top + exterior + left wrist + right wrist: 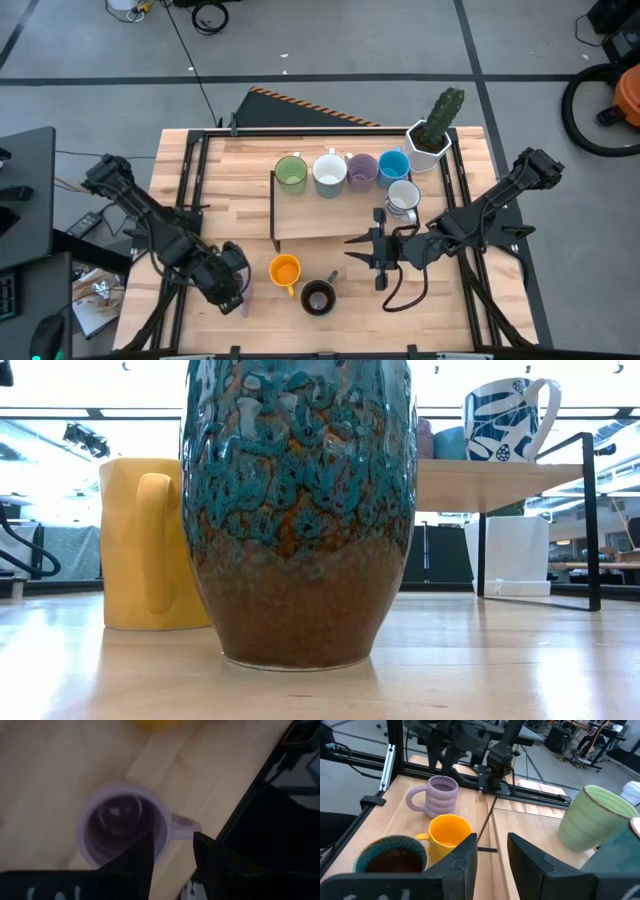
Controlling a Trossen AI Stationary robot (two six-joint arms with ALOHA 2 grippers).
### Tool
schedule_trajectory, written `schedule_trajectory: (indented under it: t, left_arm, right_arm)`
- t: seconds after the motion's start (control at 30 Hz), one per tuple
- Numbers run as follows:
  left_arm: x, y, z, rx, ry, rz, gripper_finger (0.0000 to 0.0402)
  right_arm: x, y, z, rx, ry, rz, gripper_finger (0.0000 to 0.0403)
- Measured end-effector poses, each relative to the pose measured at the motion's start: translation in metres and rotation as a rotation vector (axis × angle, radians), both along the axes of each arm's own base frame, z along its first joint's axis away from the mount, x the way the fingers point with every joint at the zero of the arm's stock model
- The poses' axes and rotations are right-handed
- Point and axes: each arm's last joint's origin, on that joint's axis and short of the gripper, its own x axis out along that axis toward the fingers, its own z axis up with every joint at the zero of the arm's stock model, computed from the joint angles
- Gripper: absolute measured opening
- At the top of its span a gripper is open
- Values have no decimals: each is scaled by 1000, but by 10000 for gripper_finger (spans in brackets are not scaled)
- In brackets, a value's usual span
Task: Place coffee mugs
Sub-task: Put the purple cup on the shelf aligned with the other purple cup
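Note:
A lavender mug [122, 825] stands upright on the table at its near left, also seen in the right wrist view [437, 795]. My left gripper [172, 840] is open above its handle side; in the high view it [235, 288] hides most of the mug. The orange mug [285, 270] and the dark brown mug [318, 297] stand on the table near the near edge. Green [291, 172], white [329, 172], lavender [361, 172], blue [393, 165] and grey-white [403, 198] mugs stand on the raised shelf. My right gripper [378, 262] hangs open and empty in front of the shelf.
A white hexagonal pot with a cactus [432, 140] stands at the shelf's far right corner. The shelf's black frame [273, 215] edges the wooden board. In the low view the brown mug [300, 510] and orange mug [150, 545] fill the foreground. A black cable [400, 290] loops beside my right gripper.

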Motion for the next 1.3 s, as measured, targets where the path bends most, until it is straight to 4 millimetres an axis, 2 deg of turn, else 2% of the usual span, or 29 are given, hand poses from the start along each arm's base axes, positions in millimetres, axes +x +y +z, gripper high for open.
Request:
schedule_trajectory:
  t: [0.1, 0.2, 0.4, 0.7, 1.0, 1.17, 1.3]
  left_arm:
    - [5, -5, -6, -17, 47, 25, 142]
    - [12, -11, -1, -4, 61, 39, 142]
    - [22, -17, 1, 140, 119, 94, 142]
    - [37, -25, -25, 203, 183, 112, 145]
    - [44, -33, -45, 225, 266, 84, 192]
    - [49, -37, -59, 238, 309, 17, 176]
    - [52, -37, -62, 226, 314, -28, 149]
  right_arm:
    - [1, -1, 0, -12, 4, 9, 113]
    - [1, -1, 0, -31, 6, 17, 113]
    - [1, -1, 0, -33, 5, 19, 113]
    - [1, -1, 0, -24, 3, 16, 113]
    - [1, -1, 0, -23, 3, 17, 113]
    - [1, -1, 0, -23, 3, 17, 113]
    - [1, -1, 0, -16, 2, 15, 113]
